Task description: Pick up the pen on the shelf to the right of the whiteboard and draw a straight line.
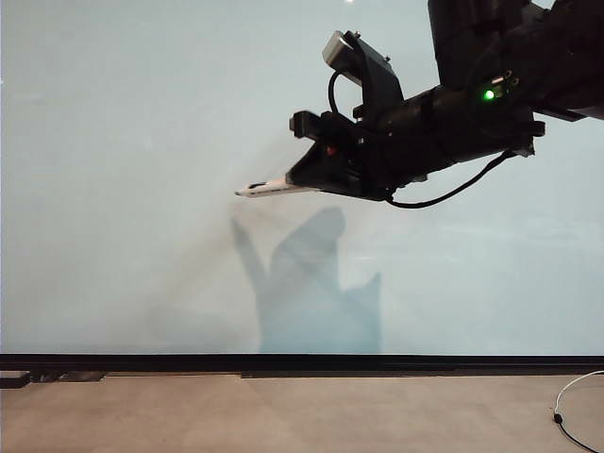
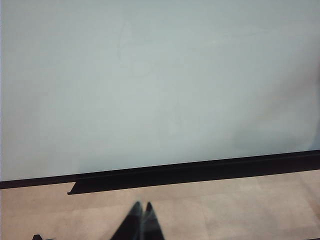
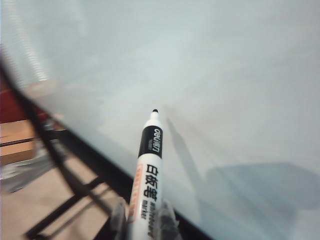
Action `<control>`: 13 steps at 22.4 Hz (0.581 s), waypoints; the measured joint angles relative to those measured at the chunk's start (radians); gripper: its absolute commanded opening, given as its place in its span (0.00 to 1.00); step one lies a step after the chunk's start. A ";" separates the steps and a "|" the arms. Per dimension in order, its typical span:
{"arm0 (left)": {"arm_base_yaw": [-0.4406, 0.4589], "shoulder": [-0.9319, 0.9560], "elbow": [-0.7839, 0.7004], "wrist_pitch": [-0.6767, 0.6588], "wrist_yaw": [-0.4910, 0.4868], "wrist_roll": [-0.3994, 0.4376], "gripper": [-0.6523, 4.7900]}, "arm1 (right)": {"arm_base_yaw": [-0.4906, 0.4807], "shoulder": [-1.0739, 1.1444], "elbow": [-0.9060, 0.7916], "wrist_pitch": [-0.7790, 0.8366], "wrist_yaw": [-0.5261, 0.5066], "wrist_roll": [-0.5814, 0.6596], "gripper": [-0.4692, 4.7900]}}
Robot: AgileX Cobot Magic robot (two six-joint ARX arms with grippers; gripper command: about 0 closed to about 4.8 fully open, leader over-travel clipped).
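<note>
Pen [image 3: 148, 170] is clamped in your right gripper [image 3: 145, 220], tip aimed at the whiteboard [image 1: 123, 189], seemingly just short of it, well above its black lower strip. Pickup is done; no stroke shows, so the line remains. Your left gripper [image 2: 141, 212] rests pinched together, empty, below that strip.

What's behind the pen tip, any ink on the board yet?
Behind the pen, shut in the right gripper, only bare whiteboard and the arm's shadow show; no stroke. The arm covers the board's upper right. The left gripper sits shut, low by the black strip.
</note>
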 measured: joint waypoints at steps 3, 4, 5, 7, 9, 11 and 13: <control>0.000 0.000 0.000 0.000 0.000 0.000 0.11 | 0.016 0.000 0.000 0.000 0.103 -0.027 0.08; 0.000 0.000 0.000 0.000 0.000 0.000 0.11 | 0.018 0.000 0.000 0.001 0.113 -0.031 0.08; 0.000 0.000 0.000 0.000 0.000 0.000 0.11 | 0.019 0.000 0.000 0.001 0.117 -0.031 0.08; 0.000 0.000 0.000 0.000 0.000 0.000 0.11 | 0.019 0.000 0.000 0.002 0.119 -0.033 0.08; 0.000 0.000 0.000 0.000 0.000 0.000 0.11 | 0.019 0.000 0.000 0.001 0.119 -0.034 0.08; 0.000 0.000 0.000 0.000 0.000 0.000 0.11 | 0.019 0.000 0.000 0.001 0.119 -0.034 0.08; 0.000 0.000 0.000 0.000 0.000 0.000 0.11 | 0.018 0.000 0.000 0.000 0.121 -0.034 0.08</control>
